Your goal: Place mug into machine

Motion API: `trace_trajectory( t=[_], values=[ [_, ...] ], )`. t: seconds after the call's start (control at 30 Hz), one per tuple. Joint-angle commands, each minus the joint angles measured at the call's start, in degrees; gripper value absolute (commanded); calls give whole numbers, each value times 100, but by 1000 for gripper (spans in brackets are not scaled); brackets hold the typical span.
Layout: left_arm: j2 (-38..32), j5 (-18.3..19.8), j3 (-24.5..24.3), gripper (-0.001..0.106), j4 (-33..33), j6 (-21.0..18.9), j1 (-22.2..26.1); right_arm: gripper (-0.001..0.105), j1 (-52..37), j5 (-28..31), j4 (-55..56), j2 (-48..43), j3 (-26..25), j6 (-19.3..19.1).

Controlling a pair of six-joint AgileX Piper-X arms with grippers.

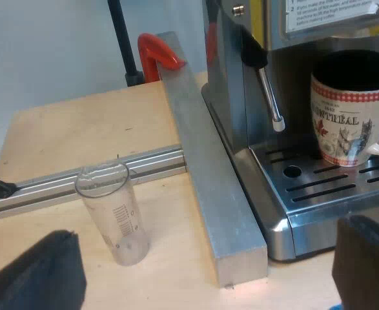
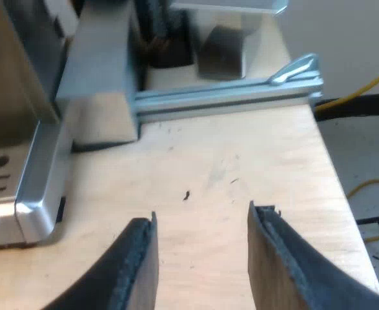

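Note:
A white mug (image 1: 347, 113) with a red checked band and maple-leaf print stands upright on the slotted drip tray (image 1: 318, 187) of the espresso machine (image 1: 241, 71), beside the steam wand (image 1: 270, 97). My left gripper (image 1: 208, 271) is open, its two black fingertips (image 1: 37, 274) wide apart low over the table, near the measuring glass and the tray's corner, holding nothing. My right gripper (image 2: 202, 252) is open over bare wooden table (image 2: 241, 168), with nothing between its fingers, close to the machine's base corner (image 2: 37, 194).
A clear measuring glass (image 1: 115, 216) stands upright on the wooden table. A grey metal bar (image 1: 208, 174) lies along the machine's side, with an aluminium rail (image 1: 79, 181) crossing it. A red clamp (image 1: 157, 55) grips the bar's far end. Another rail (image 2: 221, 97) runs beyond my right gripper.

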Motion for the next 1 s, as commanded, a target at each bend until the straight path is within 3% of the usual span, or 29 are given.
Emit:
trace_trajectory(
  t=[0.03, 0.2, 1.0],
  values=[
    [-766, -59, -5, 79, 274, -30, -39, 38, -22, -57, -45, -234, 34, -118],
    [-766, -59, 52, 79, 576, 309, -39, 38, -22, -46, -42, -234, 33, -118],
    [-766, -35, 86, 79, 504, 308, -39, 38, -22, -22, -42, -234, 33, -118]
  ],
)
